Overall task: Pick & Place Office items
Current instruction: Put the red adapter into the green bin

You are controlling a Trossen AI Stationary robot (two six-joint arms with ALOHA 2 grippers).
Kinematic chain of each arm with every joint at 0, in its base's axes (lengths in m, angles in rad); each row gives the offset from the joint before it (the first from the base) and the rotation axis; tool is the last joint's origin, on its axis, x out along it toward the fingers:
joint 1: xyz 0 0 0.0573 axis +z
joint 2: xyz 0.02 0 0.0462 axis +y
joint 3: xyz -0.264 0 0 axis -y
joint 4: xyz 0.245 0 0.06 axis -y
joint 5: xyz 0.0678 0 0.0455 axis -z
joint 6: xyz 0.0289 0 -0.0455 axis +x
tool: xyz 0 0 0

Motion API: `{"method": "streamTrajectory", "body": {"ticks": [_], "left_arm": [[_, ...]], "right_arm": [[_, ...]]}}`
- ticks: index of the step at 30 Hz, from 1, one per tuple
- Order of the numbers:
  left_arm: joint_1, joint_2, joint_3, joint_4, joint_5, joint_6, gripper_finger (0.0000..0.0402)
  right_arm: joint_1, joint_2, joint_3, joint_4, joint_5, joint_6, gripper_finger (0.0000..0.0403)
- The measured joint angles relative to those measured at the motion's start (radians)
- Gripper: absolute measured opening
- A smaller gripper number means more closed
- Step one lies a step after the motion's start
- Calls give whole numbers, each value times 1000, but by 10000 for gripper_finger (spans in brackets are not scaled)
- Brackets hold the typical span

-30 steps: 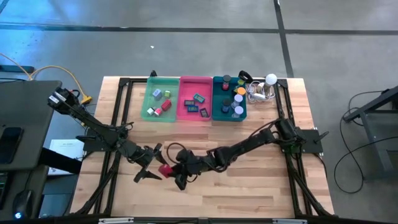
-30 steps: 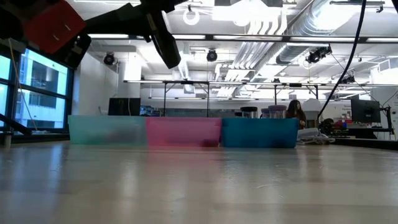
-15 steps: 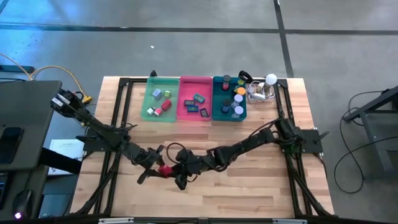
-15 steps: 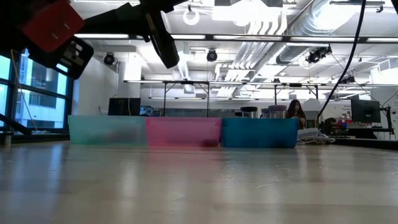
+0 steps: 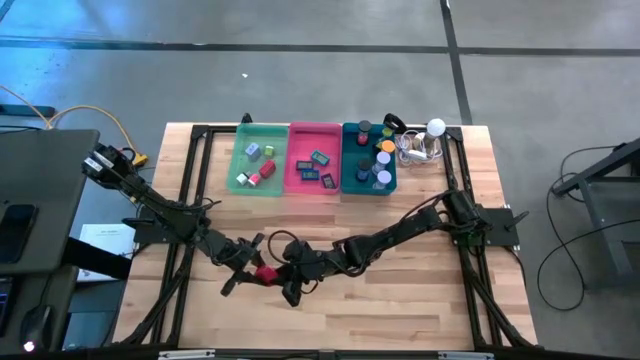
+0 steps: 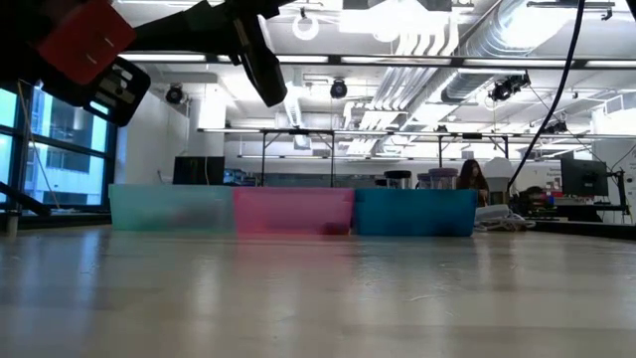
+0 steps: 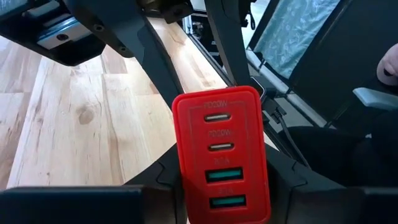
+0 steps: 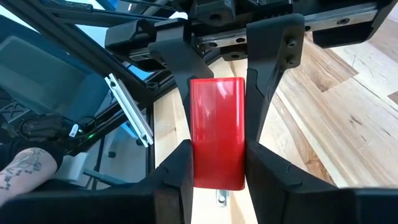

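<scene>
High view shows both arms meeting low in the frame, left of centre, over bare wooden table [image 5: 420, 300], with a red USB charger block [image 5: 266, 273] pinched between them. The left gripper [image 5: 250, 268] comes in from the left, the right gripper [image 5: 288, 272] from the right. In the right wrist view the right gripper [image 8: 217, 163] is clenched on the charger's [image 8: 217, 132] narrow sides, metal prongs poking out near its fingers. In the left wrist view the left gripper [image 7: 221, 186] has its fingers pressed against the charger's [image 7: 219, 155] flanks at the port end, so both are grasping it.

The charger looks rigid, smooth-shelled plastic, likely dense for its size and a bit slippery. The flat side faces seem the safest hold, clear of the prongs. The green tray [image 5: 257, 168], pink tray [image 5: 314, 170] and teal tray [image 5: 368, 170] sit side by side in the upper centre.
</scene>
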Motion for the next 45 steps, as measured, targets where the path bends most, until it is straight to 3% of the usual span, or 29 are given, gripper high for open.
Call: {"method": "streamTrajectory", "body": {"ticks": [4,11,16,24,27,31,36,40,45], "left_arm": [[0,0,0,0,0,2,118],[-2,-2,2,2,74,-14,116],[-2,-2,2,-5,76,-29,116],[-1,-35,2,-63,76,-40,116],[-1,-90,2,-123,73,-40,116],[-1,-190,2,-227,43,-41,116],[1,-317,2,-368,-23,-43,116],[9,-391,2,-466,-57,-56,115],[60,-450,6,-553,-12,-100,115]], "right_arm": [[0,0,0,7,1,1,113],[0,0,0,66,12,-45,265],[-11,0,0,90,11,-69,335],[-11,-58,0,1,7,-116,359],[-3,-95,0,-50,60,-104,358],[27,-163,1,-186,244,-87,359],[116,-230,-2,-351,603,-46,359],[190,-240,1,-386,870,-26,358],[276,-241,0,-483,1097,57,359]]}}
